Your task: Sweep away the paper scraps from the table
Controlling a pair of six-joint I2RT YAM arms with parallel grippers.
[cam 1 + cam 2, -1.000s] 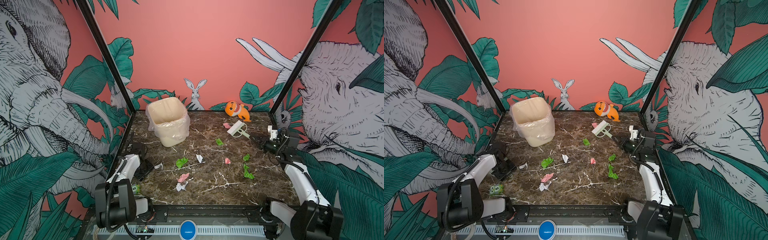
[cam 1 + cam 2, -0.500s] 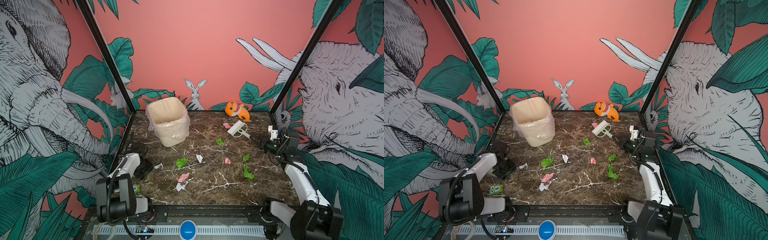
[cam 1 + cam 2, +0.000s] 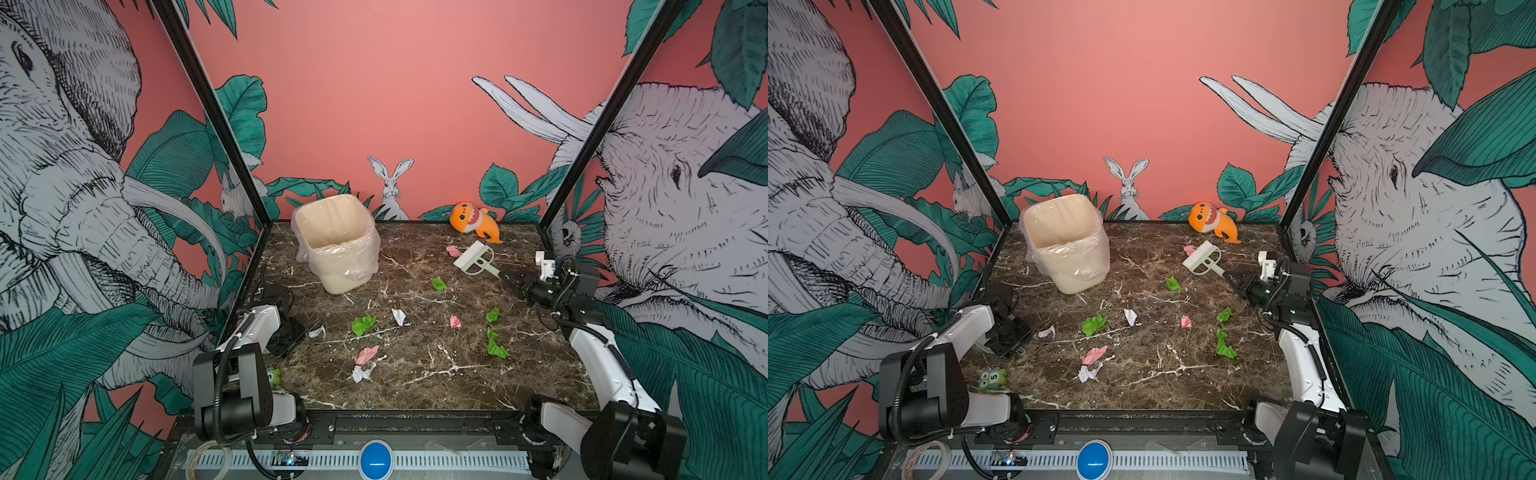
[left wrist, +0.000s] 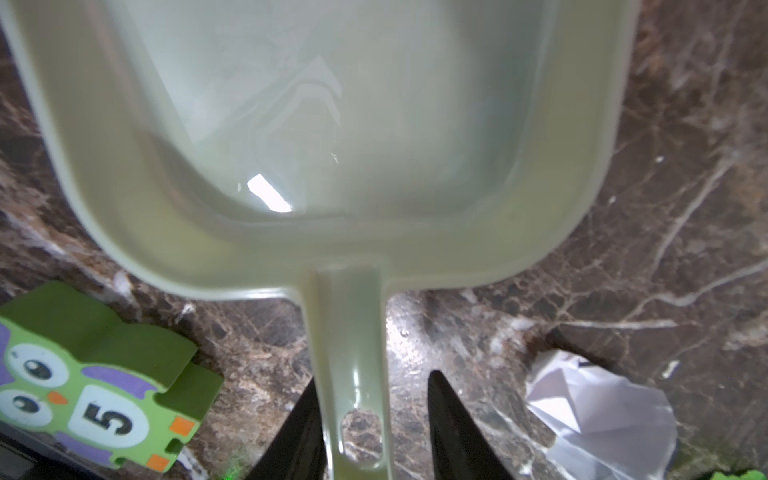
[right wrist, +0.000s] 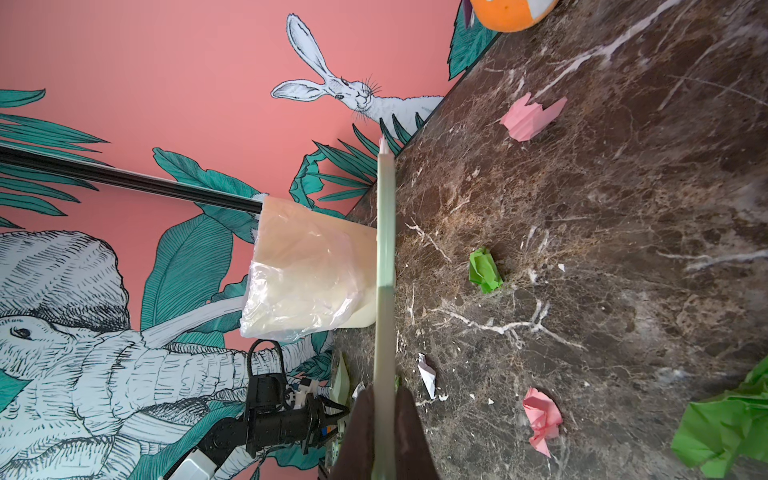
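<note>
Green, pink and white paper scraps lie scattered over the brown marble table (image 3: 436,386): a green one (image 3: 363,324), a pink one (image 3: 366,354) and a white one (image 3: 360,372) sit near the middle. My left gripper (image 4: 372,378) hangs low at the table's left edge, open around the pale green dustpan's handle (image 4: 349,332). One finger touches the handle and the other stands apart. A white scrap (image 4: 602,411) lies just beside it. My right gripper (image 3: 509,278) is shut on the brush (image 3: 473,257) handle at the back right, bristles next to a pink scrap (image 3: 453,250).
A cream bin (image 3: 336,245) lined with a clear bag stands at the back left. An orange plush shark (image 3: 473,220) lies against the back wall. A green owl block (image 3: 992,379) sits at the front left, close to the dustpan. A black frame edges the table.
The left jaws have narrowed around the dustpan handle. The right arm and the brush have stayed where they were.
</note>
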